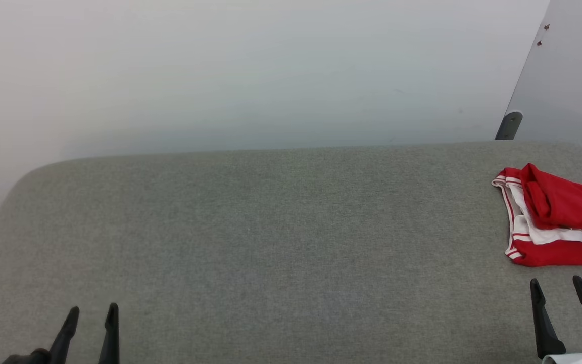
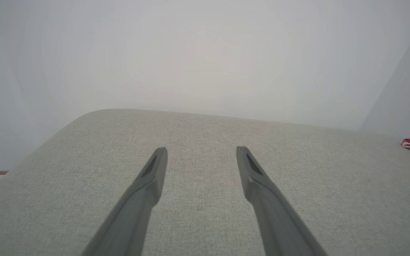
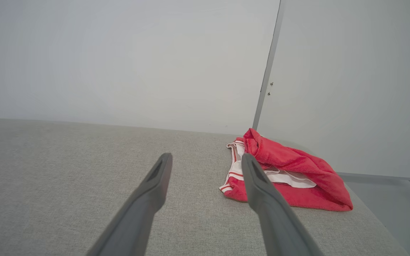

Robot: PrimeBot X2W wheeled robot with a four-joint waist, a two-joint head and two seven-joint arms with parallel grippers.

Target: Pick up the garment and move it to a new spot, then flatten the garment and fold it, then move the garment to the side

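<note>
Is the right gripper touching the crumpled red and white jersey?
Apart. In the head view a strip of bare grey fabric surface shows between the open fingers of the right gripper and the near edge of the crumpled red and white jersey.

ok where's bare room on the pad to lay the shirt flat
The pad is bare from its rounded left corner across to the shirt, back edge down to the left gripper. Crowded at the far right, where the bunched shirt lies just beyond the right gripper.
</note>
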